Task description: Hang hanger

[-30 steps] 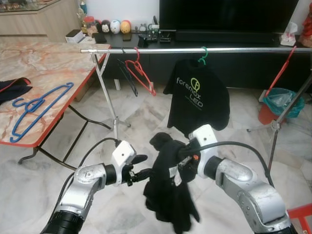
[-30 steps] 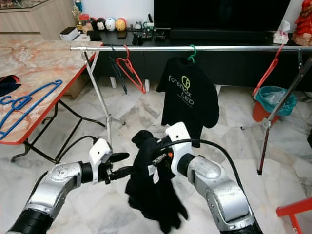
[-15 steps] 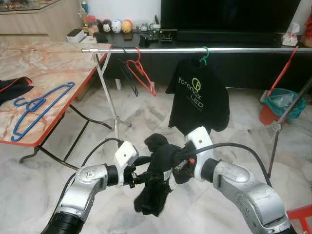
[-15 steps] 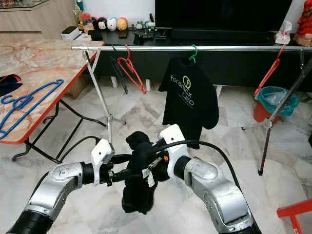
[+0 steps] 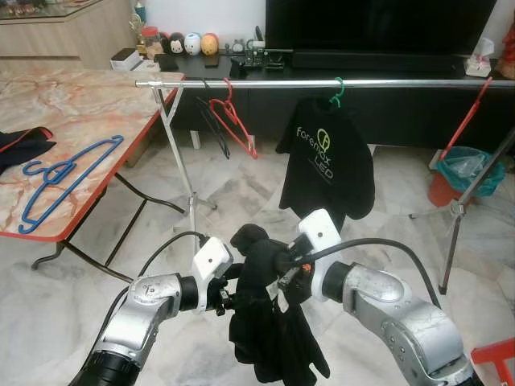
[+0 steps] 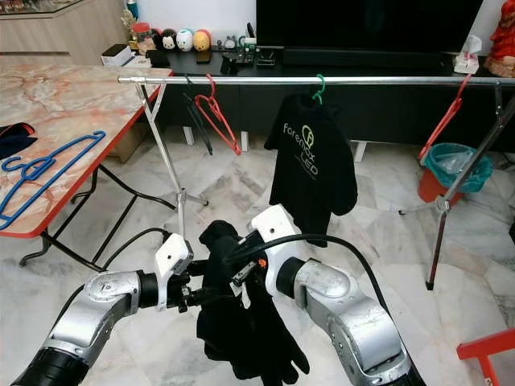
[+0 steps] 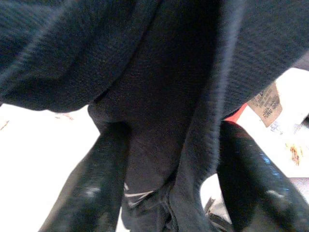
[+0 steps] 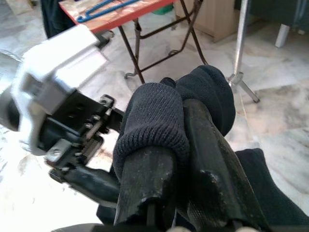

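A black garment hangs bunched between my two grippers, low in front of me. My right gripper is shut on its rolled top edge, with the cloth pinched between its fingers. My left gripper is pushed into the garment from the left, open, its fingers spread with black cloth between them. A sliver of red and a care label show beside the cloth. The metal clothes rail stands ahead, above and beyond both grippers.
On the rail hang a black printed T-shirt on a green hanger, a red hanger, a black hanger and another red hanger. A marble table at left holds a blue hanger. A bin stands at right.
The garment, bunched up short half a second ago, has dropped down longer again. My left gripper has pushed further into the cloth, and both grippers have drawn closer together.
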Available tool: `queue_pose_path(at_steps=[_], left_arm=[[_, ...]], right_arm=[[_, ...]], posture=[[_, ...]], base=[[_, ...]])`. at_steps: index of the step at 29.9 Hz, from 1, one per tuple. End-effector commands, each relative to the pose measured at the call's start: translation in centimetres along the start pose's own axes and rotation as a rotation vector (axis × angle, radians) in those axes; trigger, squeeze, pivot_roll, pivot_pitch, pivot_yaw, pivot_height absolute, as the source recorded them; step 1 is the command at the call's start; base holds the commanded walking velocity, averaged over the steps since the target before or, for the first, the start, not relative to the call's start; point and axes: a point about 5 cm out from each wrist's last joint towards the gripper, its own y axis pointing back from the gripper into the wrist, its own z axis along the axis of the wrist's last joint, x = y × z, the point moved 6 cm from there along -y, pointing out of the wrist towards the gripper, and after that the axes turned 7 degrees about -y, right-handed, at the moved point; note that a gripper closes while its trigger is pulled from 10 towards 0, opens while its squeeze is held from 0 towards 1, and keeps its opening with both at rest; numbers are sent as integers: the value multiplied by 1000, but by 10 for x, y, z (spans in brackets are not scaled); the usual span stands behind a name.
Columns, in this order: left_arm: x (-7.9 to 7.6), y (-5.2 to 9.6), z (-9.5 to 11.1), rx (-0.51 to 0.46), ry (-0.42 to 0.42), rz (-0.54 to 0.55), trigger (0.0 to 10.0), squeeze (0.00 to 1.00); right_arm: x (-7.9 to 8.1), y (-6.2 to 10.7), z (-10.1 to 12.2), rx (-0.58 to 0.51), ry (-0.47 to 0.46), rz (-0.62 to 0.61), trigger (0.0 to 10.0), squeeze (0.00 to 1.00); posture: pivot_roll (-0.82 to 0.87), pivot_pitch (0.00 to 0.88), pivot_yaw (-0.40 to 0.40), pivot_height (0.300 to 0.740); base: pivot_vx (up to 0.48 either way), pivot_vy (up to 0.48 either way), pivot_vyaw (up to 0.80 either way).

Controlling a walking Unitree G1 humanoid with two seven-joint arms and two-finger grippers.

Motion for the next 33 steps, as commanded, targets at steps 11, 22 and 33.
queue_pose_path(at_steps=[11, 22, 33], left_arm=[[6, 1, 1, -11, 10, 29, 0, 0], [4, 2, 2, -10, 14, 9, 0, 0], [0, 4, 3, -4, 20, -15, 0, 0]], right_arm=[[13, 0, 18, -47, 42, 53, 10000, 0], [5, 2, 16, -42, 42, 19, 10000, 0], [-7, 6, 9, -26, 45, -29, 10000, 0]], posture=[[-21, 15, 26, 740], [-19, 23, 32, 740], [-13, 29, 36, 740]], base=[[0, 0, 0], [0, 0, 0], [0, 0, 0]])
